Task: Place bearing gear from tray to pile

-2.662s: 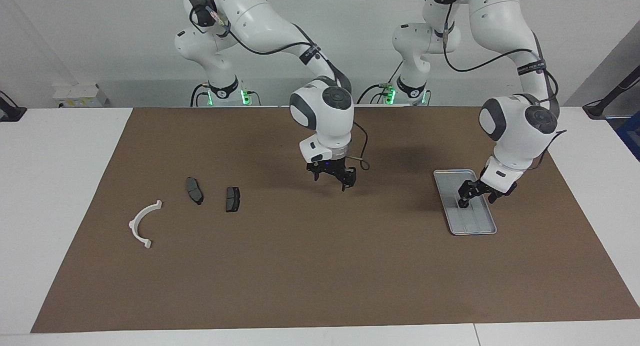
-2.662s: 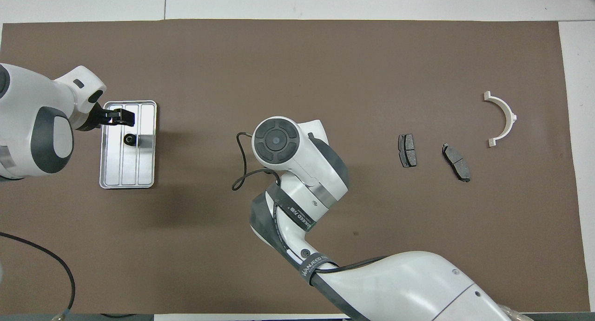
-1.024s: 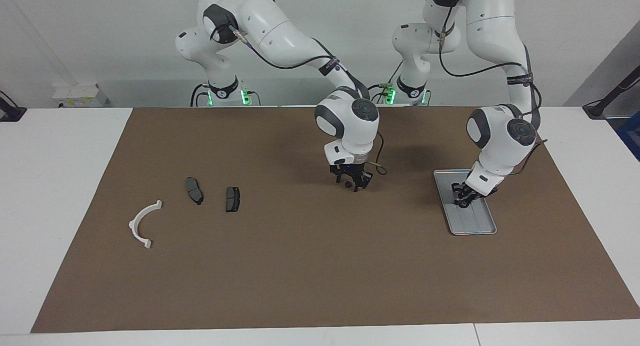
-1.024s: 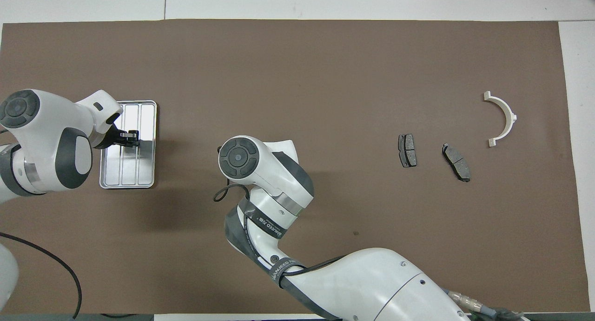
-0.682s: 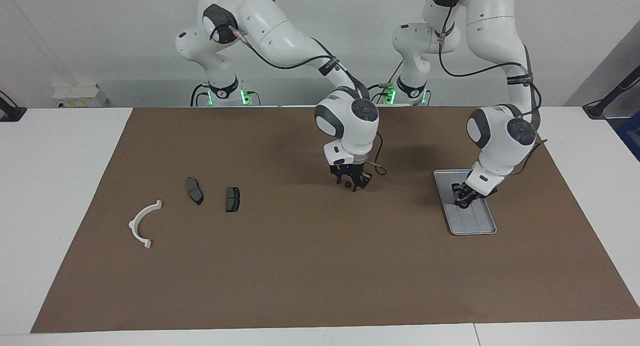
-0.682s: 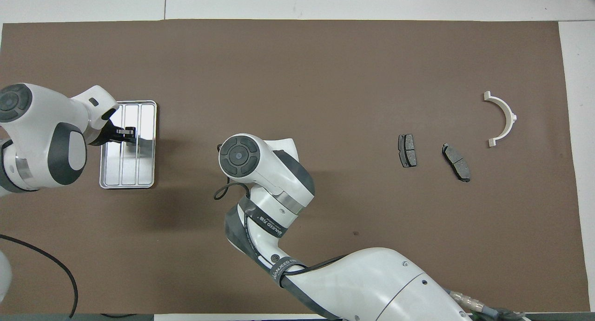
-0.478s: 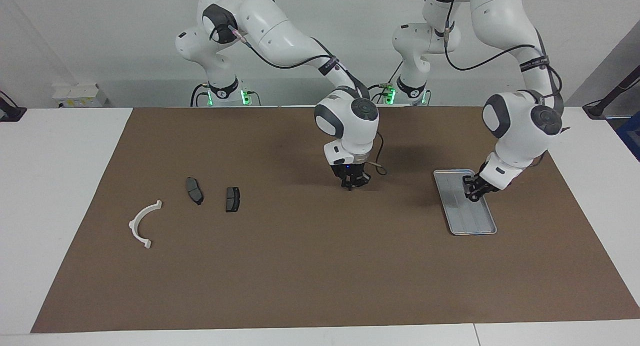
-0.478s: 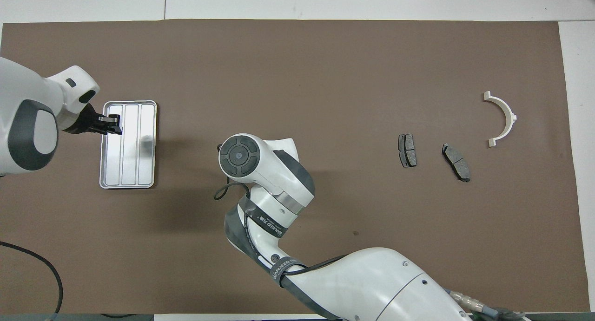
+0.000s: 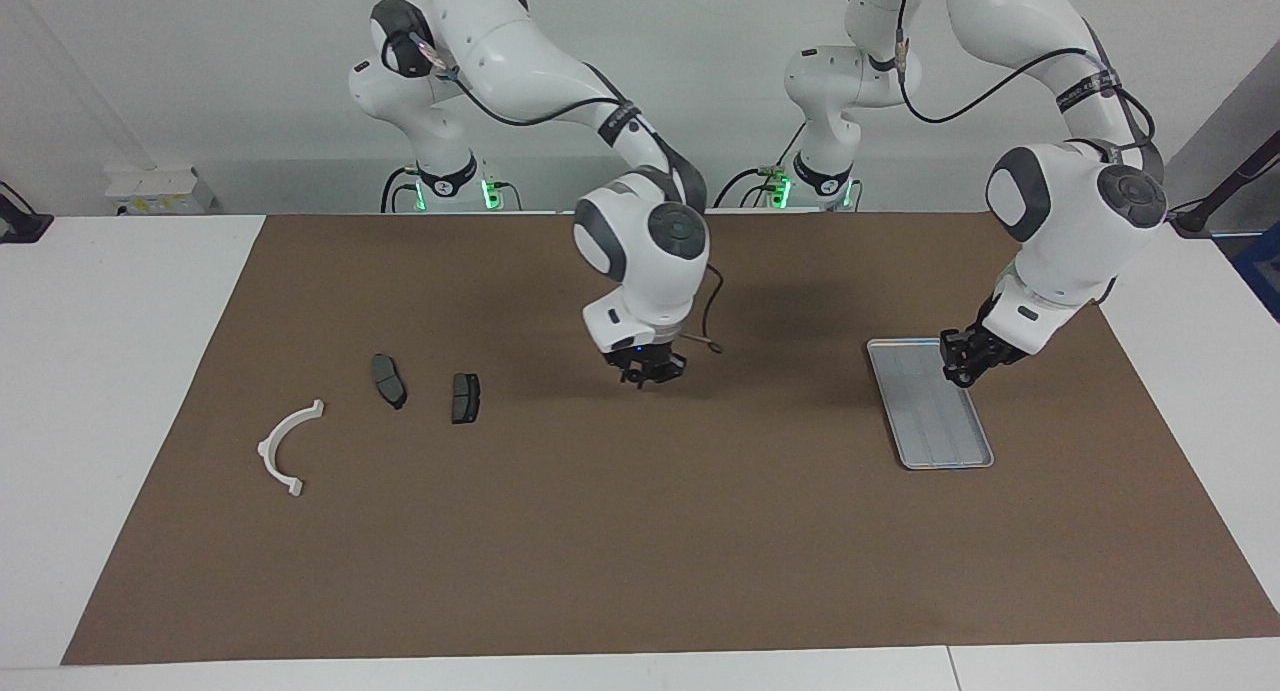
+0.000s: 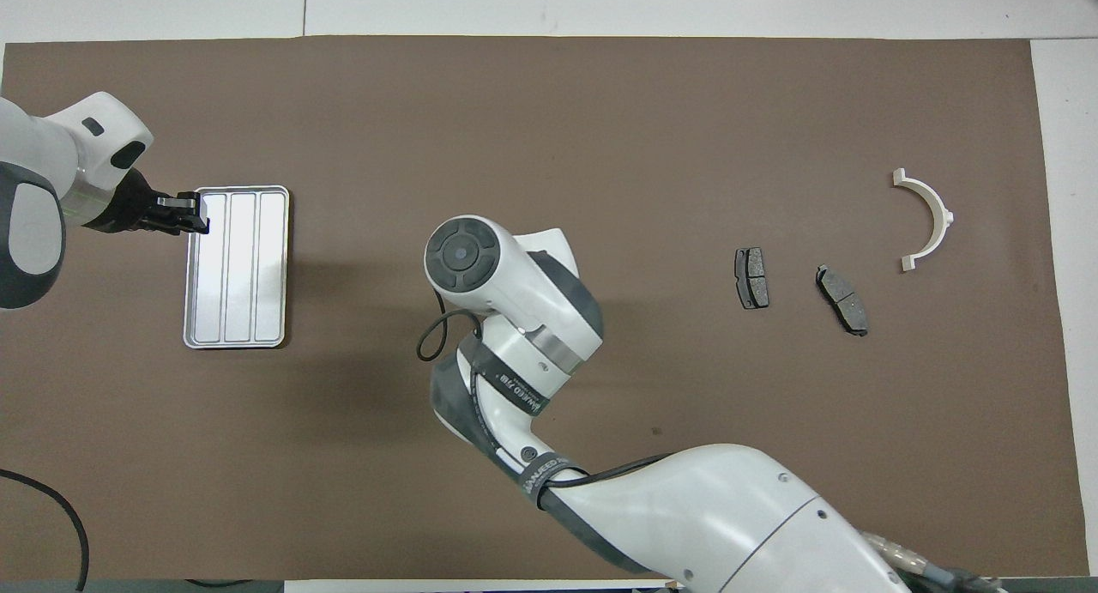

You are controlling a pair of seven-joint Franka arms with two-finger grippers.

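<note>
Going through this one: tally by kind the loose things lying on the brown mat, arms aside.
Metal tray: 1
Dark grey brake-pad-like plates: 2
White plastic arc: 1
Total: 4

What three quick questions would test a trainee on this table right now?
1. True or false: the white arc lies on the tray.
2. How many dark plates lie on the brown mat?
3. The right gripper hangs over: A the brown mat; B the tray; C a dark plate.
Key: 1 false; 2 two; 3 A.
</note>
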